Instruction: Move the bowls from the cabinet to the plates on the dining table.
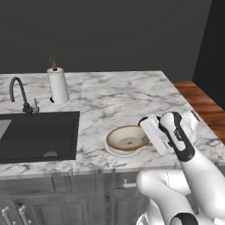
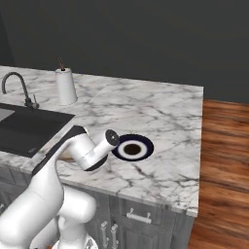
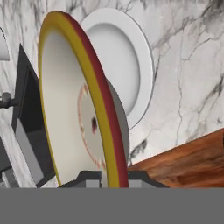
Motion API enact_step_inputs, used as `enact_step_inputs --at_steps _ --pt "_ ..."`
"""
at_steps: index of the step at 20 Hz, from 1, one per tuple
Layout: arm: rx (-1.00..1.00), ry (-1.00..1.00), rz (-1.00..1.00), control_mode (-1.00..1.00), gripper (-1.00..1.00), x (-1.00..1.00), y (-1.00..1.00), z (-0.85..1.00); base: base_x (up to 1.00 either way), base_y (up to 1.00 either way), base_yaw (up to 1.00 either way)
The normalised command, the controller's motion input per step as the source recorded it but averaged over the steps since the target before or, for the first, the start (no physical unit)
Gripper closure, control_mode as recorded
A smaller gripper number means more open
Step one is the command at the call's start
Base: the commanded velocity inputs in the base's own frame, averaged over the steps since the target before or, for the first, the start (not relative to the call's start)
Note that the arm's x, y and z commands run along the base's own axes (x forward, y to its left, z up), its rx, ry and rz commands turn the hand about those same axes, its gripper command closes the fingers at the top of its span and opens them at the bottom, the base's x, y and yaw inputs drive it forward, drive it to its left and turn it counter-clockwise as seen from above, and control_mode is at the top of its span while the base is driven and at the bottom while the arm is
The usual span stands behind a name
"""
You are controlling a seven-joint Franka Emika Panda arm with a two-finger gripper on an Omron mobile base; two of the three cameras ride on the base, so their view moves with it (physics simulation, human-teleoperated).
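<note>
While the jaws are shut tight on its rim, the beige bowl (image 1: pixel 128 138) is held just over the white plate (image 3: pixel 120 65).

The bowl is pinched at its near edge by the gripper (image 3: pixel 109 177), likely so it can be set down flat. The blue plate (image 2: pixel 133 148) is seen bare nearby on the marble dining table (image 1: pixel 127 94), past the black sink (image 1: pixel 37 134) and paper-towel roll (image 1: pixel 58 85).

Beige bowl (image 3: pixel 72 109) sits edge-on, its rim between the closed finger tips (image 3: pixel 92 180). White plate (image 3: pixel 120 65) just behind, on marble dining table (image 3: pixel 188 74) near its edge.
</note>
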Motion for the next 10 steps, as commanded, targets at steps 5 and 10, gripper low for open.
enact_step_inputs --at_steps 5,10 --pt "0.00 -0.01 0.00 -1.00 1.00 0.27 0.02 -0.26 0.00 0.00 0.00" --pt "0.00 0.00 0.00 -1.00 1.00 0.28 0.02 -0.23 0.00 0.00 0.00"
